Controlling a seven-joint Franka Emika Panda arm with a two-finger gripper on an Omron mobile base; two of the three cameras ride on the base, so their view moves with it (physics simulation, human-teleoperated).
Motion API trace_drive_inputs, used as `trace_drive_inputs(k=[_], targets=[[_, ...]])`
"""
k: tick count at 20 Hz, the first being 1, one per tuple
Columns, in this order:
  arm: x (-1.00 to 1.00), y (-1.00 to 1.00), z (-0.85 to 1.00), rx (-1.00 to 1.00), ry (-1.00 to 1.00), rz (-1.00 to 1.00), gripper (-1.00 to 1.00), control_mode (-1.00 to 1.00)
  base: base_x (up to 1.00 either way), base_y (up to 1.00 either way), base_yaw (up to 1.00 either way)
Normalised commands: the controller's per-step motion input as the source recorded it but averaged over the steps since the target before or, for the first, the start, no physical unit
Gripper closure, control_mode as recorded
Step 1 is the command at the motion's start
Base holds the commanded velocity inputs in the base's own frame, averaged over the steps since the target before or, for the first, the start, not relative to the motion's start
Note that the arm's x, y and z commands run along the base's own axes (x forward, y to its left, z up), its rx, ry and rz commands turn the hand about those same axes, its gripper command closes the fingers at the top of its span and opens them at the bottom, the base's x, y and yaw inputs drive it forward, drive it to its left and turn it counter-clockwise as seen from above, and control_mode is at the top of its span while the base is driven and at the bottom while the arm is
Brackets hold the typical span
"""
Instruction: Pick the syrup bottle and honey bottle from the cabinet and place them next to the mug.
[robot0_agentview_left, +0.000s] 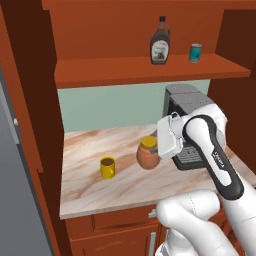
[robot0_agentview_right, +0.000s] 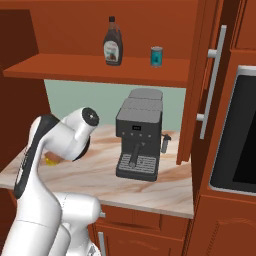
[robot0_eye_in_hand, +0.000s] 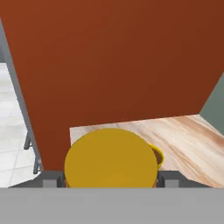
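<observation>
We see the honey bottle (robot0_agentview_left: 148, 153) at the counter (robot0_agentview_left: 90, 187) near the mug (robot0_agentview_left: 107, 167), with the gripper (robot0_eye_in_hand: 111, 183) around it, one finger (robot0_eye_in_hand: 51, 181) on each side of its yellow lid; whether it is pinching, we cannot tell. The syrup bottle (robot0_agentview_left: 160, 42) waits on the cabinet (robot0_agentview_left: 150, 70) shelf. We judge a hasty release could tip the honey bottle against the mug.

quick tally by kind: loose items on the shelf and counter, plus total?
Bottles: 2 (syrup bottle on the cabinet shelf, honey bottle at the counter between the gripper fingers)
Cans: 1 (teal can)
Mugs: 1 (yellow mug)
Coffee machines: 1 (espresso machine)
Total: 5
</observation>
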Motion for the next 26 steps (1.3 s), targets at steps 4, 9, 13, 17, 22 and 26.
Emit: trace_drive_inputs(k=[4, 9, 13, 17, 22, 26], targets=[[0.03, 0.01, -0.46, -0.02, -0.04, 0.14, 1.0, -1.0, 0.0, 0.0, 0.0], [0.34, 0.01, -0.09, -0.02, -0.03, 0.1, 1.0, -1.0, 0.0, 0.0, 0.0], [0.49, 0.0, 0.0, -0.02, -0.01, 0.05, 1.0, -1.0, 0.0, 0.0, 0.0], [0.56, 0.0, 0.0, -0.02, 0.0, 0.0, 1.0, -1.0, 0.0, 0.0, 0.0], [0.49, 0.05, 0.0, -0.03, 0.0, 0.0, 1.0, -1.0, 0.0, 0.0, 0.0], [0.41, 0.1, 0.0, -0.04, 0.0, 0.0, 1.0, -1.0, 0.0, 0.0, 0.0]])
